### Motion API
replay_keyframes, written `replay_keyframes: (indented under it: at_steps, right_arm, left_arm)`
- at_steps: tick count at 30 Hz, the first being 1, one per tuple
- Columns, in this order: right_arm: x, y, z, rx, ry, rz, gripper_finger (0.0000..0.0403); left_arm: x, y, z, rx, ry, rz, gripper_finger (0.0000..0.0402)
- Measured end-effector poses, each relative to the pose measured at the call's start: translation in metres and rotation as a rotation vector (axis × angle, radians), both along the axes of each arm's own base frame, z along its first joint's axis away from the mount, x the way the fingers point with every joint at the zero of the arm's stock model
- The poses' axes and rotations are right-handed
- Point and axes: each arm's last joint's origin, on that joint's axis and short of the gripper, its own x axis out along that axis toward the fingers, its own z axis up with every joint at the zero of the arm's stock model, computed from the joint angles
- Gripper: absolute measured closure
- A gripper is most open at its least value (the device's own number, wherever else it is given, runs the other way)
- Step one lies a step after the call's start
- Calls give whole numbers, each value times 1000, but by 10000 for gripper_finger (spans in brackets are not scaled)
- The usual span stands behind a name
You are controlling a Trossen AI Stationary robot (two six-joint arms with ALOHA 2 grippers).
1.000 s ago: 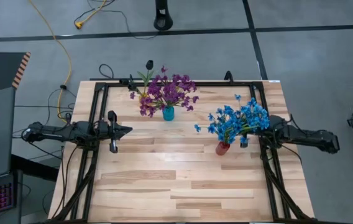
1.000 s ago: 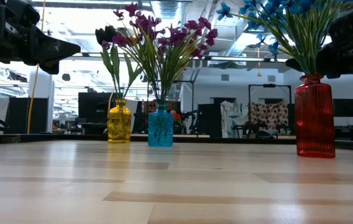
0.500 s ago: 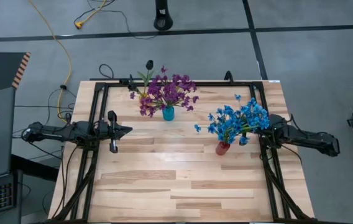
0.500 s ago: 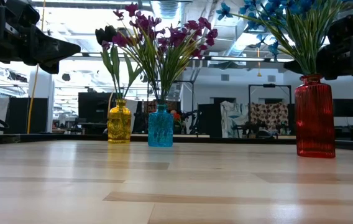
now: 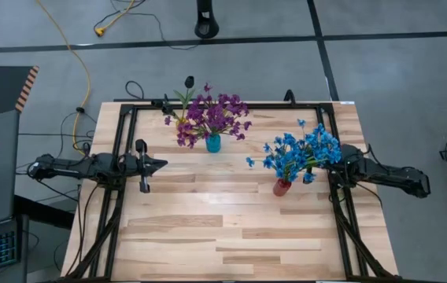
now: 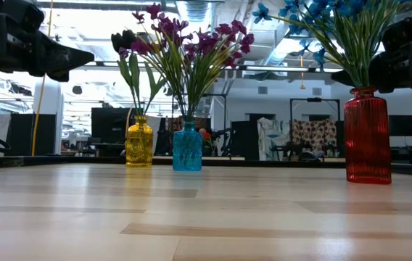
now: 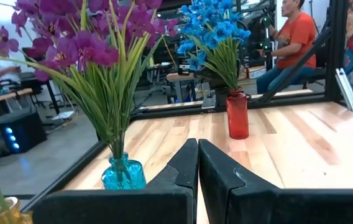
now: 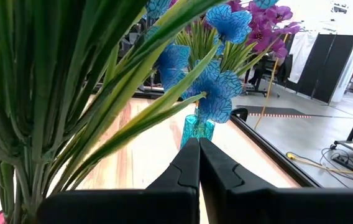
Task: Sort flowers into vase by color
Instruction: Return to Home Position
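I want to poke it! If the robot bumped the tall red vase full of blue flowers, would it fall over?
It could well tip: the red vase is tall and narrow, and the blue flowers spread wide above it. It looks like ribbed glass, so probably breakable and slippery.

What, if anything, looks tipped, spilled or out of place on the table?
Nothing stands out. The yellow vase, blue vase and red vase stand upright with their flowers inside. The left gripper and right gripper are shut, empty.
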Motion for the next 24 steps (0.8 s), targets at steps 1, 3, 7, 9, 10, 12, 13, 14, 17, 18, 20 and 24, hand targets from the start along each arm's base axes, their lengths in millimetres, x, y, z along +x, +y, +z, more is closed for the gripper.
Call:
replay_keyframes:
  at_steps: [1,3,7,9,10,12,13,14,17,18,20,24]
  right_arm:
    - [0,0,0,0,0,0,372]
    - [0,0,0,0,0,0,372]
    - [0,0,0,0,0,0,372]
    - [0,0,0,0,1,0,372]
    - [0,0,0,0,1,-1,372]
    - [0,0,0,0,1,-1,372]
    - [0,0,0,0,1,-1,372]
    - [0,0,0,0,1,-1,372]
    - [0,0,0,0,1,-1,372]
    - [0,0,0,0,1,-1,372]
    - [0,0,0,0,1,-1,372]
    - [0,0,0,0,1,-1,370]
  left_arm:
    - [0,0,0,12,2,1,401]
    - [0,0,0,35,6,2,401]
    - [0,0,0,61,10,4,401]
    - [0,0,0,79,14,5,401]
    - [0,0,0,90,16,6,401]
    - [0,0,0,106,18,7,401]
    - [0,0,0,109,19,7,401]
    - [0,0,0,109,18,7,401]
    - [0,0,0,109,19,7,401]
    - [0,0,0,107,18,7,401]
    - [0,0,0,104,18,7,401]
    - [0,0,0,61,10,4,401]
